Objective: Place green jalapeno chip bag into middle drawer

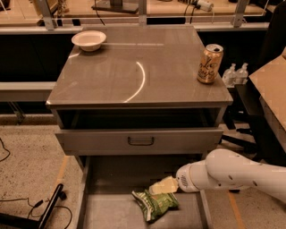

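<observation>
Desk: a grey cabinet with a smooth, glossy top (134,76) that carries a curved streak of reflected light.
On the desk: a white bowl (89,40) near the back left corner and an orange-tan soda can (210,63) upright near the right edge, well apart from each other.
Upper drawer (178,142): pulled out slightly, showing a grey front panel with a dark bar handle.
Middle drawer (107,214): pulled far out below it, a wide shallow grey tray with thin low side walls.
Green jalapeno chip bag (155,204): lies crumpled on the middle drawer's floor, right of centre, apart from both side walls.
Claw (163,185): low over the middle drawer, just above the bag's upper edge; it is spread wide; whether it touches the bag cannot be told.
Arm (237,172): white and rounded, reaching in from the right across the drawer's right wall.
Room: speckled floor (31,165) with dark cables (27,205) at the left; a long bench (134,9) behind; two small clear bottles (236,74) beside the desk's right edge.
Open room: the left half of the drawer floor and most of the desk top.
</observation>
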Robot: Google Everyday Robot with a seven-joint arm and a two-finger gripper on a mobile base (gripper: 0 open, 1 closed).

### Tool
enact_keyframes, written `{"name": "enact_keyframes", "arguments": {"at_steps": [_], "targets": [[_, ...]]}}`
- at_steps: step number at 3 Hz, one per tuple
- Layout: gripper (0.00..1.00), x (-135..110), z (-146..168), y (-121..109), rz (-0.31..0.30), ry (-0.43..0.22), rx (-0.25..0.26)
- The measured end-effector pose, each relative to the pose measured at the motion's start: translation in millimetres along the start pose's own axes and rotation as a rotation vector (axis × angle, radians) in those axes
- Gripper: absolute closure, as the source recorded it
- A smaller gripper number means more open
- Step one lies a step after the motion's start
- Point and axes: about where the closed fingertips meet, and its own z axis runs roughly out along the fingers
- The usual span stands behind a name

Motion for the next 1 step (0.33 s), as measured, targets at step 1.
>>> {"name": "enact_keyframes", "arguments": {"at_steps": [1], "targets": [[0.0,0.0,0.0,0.0,0.0,0.0,0.0]]}}
